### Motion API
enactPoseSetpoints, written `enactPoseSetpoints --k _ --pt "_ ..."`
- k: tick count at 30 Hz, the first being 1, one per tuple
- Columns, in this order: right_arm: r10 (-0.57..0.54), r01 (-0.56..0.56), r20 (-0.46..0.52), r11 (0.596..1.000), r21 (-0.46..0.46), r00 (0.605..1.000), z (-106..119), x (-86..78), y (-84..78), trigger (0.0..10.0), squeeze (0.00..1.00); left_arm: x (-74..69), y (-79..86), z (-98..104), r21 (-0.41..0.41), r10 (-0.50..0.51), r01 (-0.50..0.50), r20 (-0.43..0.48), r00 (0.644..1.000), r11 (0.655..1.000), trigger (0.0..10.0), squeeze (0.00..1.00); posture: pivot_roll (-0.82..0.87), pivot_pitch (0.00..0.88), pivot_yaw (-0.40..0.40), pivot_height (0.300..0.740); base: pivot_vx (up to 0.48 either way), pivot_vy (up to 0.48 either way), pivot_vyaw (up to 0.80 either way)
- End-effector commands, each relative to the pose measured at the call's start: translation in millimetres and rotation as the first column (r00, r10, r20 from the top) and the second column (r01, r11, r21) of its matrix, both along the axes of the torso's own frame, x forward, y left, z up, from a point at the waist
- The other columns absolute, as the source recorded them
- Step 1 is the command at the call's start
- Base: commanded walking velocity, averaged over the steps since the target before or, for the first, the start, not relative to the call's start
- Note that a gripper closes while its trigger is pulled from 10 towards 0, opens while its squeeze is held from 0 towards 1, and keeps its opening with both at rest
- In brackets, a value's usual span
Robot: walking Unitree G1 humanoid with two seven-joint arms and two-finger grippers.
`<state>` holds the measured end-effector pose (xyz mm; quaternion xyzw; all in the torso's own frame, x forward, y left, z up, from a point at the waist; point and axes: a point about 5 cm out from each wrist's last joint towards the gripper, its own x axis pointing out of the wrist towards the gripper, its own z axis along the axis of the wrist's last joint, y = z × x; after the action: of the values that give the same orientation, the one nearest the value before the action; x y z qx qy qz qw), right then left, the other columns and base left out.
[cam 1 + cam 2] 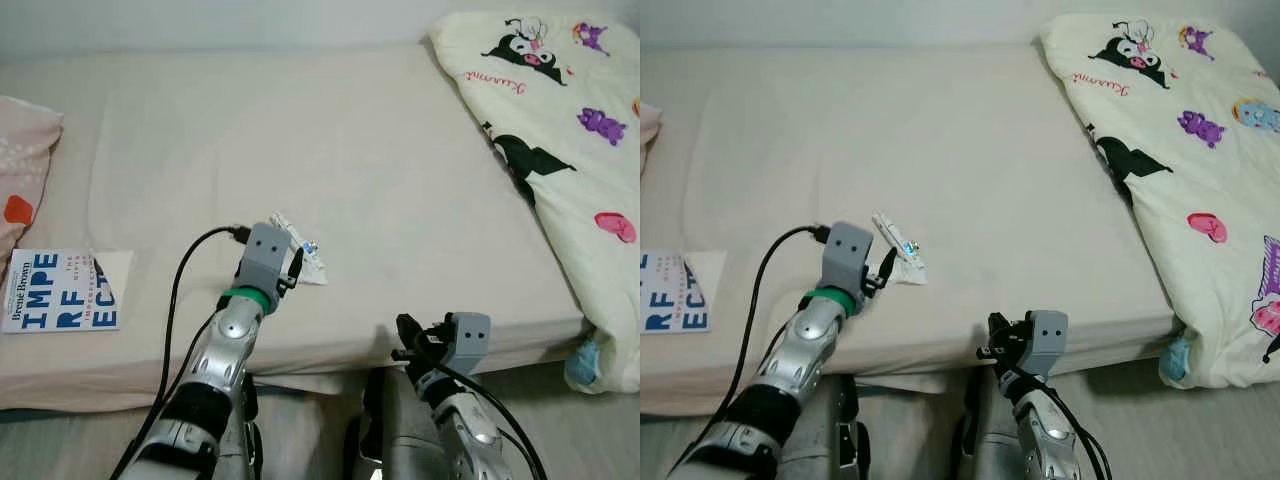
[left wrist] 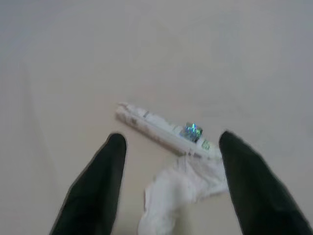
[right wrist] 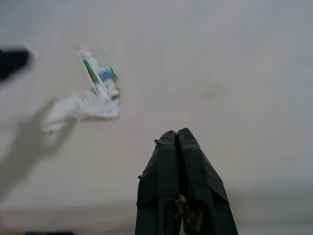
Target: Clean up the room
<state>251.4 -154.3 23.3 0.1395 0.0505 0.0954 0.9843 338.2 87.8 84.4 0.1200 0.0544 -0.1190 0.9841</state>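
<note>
Nearest to me, low at the near edge of the bed (image 1: 330, 150), my right pincer (image 3: 178, 139) hangs with its two black fingers pressed flat together, nothing between them, pointing out over the mattress but touching nothing. My left arm reaches farther, over the near middle of the bed, and my left pincer (image 2: 168, 147) is spread wide, its fingers (image 2: 102, 176) standing well apart and holding nothing. Between and just beyond those spread tips lies the litter: a thin white wrapper (image 2: 164, 129) with a blue and green mark on it, lying flat on the sheet, and touching its near end a crumpled white tissue (image 2: 181, 188). From my head I see the same pair just beyond my left wrist, the wrapper (image 1: 300, 243) angled away toward the far left. I cannot tell whether my left fingertips rest on the sheet or hang just above it.

On the left near corner of the bed lies a book (image 1: 60, 290) with a white and blue cover. A pink pillow (image 1: 20, 160) sits at the far left edge. Along the right side a cream quilt (image 1: 560, 150) printed with cartoon figures is draped over the mattress and down its edge
</note>
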Motion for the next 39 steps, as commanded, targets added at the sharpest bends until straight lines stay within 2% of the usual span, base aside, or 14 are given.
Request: enactPoseSetpoints --k 1,2,3,4,5,7,11,13,17,18,21,23,25,39 --pt "0.000 0.000 0.004 1.000 0.012 1.000 3.8 4.9 -0.1 10.0 0.00 -2.8 -3.6 -17.4 0.034 -0.007 0.011 -0.109 0.994 0.999 10.0 1.00 0.00 0.156 0.007 0.606 0.000 0.000 0.00" --pt "-0.004 0.004 0.019 1.000 0.007 1.000 8.5 9.8 -0.9 10.0 0.00 -0.5 -4.0 -19.1 0.002 0.018 -0.018 -0.151 0.988 1.000 10.0 1.00 0.00 0.168 0.003 0.606 0.000 0.000 0.00" --pt "-0.004 0.004 0.019 1.000 0.007 1.000 8.5 9.8 -0.9 10.0 0.00 -0.5 -4.0 -19.1 0.002 0.018 -0.018 -0.151 0.988 1.000 10.0 1.00 0.00 0.168 0.003 0.606 0.000 0.000 0.00" --pt "-0.019 0.019 0.040 1.000 0.006 0.999 15.1 15.9 -3.5 10.0 0.00 2.5 -3.5 -20.4 -0.057 0.061 -0.074 -0.204 0.977 0.996 10.0 1.00 0.00 0.176 0.000 0.606 0.000 0.000 0.00" --pt "-0.019 0.019 0.040 1.000 0.006 0.999 15.1 15.9 -3.5 10.0 0.00 2.5 -3.5 -20.4 -0.057 0.061 -0.074 -0.204 0.977 0.996 10.0 1.00 0.00 0.176 0.000 0.606 0.000 0.000 0.00" --pt "-0.041 0.040 0.089 0.999 0.005 0.995 30.1 24.1 -7.9 10.0 0.00 6.5 -3.1 -21.6 -0.125 0.136 -0.177 -0.280 0.950 0.976 10.0 1.00 -0.02 0.203 -0.006 0.606 0.000 0.000 0.00" --pt "-0.046 0.046 0.105 0.999 0.007 0.993 35.0 25.8 -9.6 10.0 0.00 7.7 -4.0 -21.1 -0.143 0.155 -0.204 -0.298 0.942 0.968 10.0 1.00 -0.02 0.207 -0.006 0.606 0.000 0.000 0.00" --pt "-0.046 0.046 0.124 0.999 0.004 0.991 42.4 24.3 -11.5 10.0 0.00 10.0 -9.7 -19.0 -0.189 0.176 -0.249 -0.334 0.926 0.950 10.0 1.00 -0.04 0.244 -0.009 0.606 0.000 0.000 0.00" --pt "-0.046 0.046 0.125 0.999 0.000 0.991 44.1 19.8 -13.4 10.0 0.00 12.0 -21.0 -14.6 -0.244 0.162 -0.260 -0.360 0.919 0.934 10.0 1.00 -0.05 0.272 -0.002 0.606 0.000 0.000 0.00" --pt "-0.048 0.048 0.120 0.999 0.000 0.992 43.1 17.2 -13.9 10.0 0.00 12.3 -27.2 -12.7 -0.259 0.142 -0.247 -0.364 0.921 0.934 10.0 0.00 -0.06 0.283 0.003 0.606 0.000 0.000 0.00" --pt "-0.054 0.054 0.109 0.999 0.002 0.993 41.2 11.5 -12.4 10.0 0.00 10.9 -40.3 -10.3 -0.283 0.089 -0.200 -0.361 0.929 0.938 10.0 0.00 -0.07 0.308 0.015 0.606 0.000 0.000 0.00" --pt "-0.055 0.055 0.106 0.998 0.002 0.993 41.2 10.4 -11.7 10.0 0.00 10.5 -43.0 -10.0 -0.293 0.079 -0.194 -0.362 0.929 0.936 10.0 0.00 -0.08 0.313 0.017 0.606 0.000 0.000 0.00" --pt "-0.059 0.059 0.104 0.998 0.004 0.993 42.4 6.4 -10.1 10.0 0.00 10.9 -51.4 -4.8 -0.321 0.046 -0.156 -0.326 0.944 0.934 10.0 0.00 -0.10 0.339 0.028 0.606 0.000 0.000 0.00" --pt "-0.080 0.080 0.066 0.997 -0.002 0.995 42.6 -13.0 -10.8 10.0 0.00 8.7 -67.4 -1.9 -0.333 0.043 -0.161 -0.335 0.941 0.929 10.0 0.00 -0.15 0.404 0.036 0.606 0.000 0.000 0.00"
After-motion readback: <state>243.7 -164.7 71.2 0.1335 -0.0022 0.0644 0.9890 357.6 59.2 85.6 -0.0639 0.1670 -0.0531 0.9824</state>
